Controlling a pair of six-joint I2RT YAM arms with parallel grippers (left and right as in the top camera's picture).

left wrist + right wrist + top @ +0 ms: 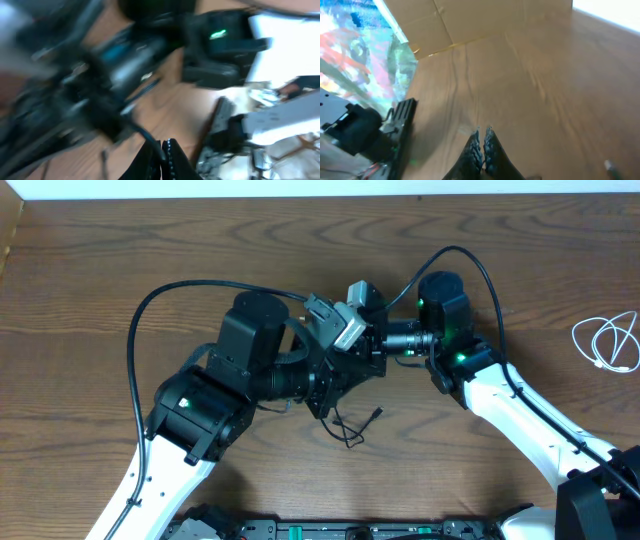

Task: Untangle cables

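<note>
Overhead: white cable loosely looped, black cable kinked; left tool, right tool both closed

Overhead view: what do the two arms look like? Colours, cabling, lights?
Left arm and right arm match: white lower links, black joint housings with green lights, a thick black cable arcing along each. Grey camera boxes at the wrists. Fingers black, tapered.
</note>
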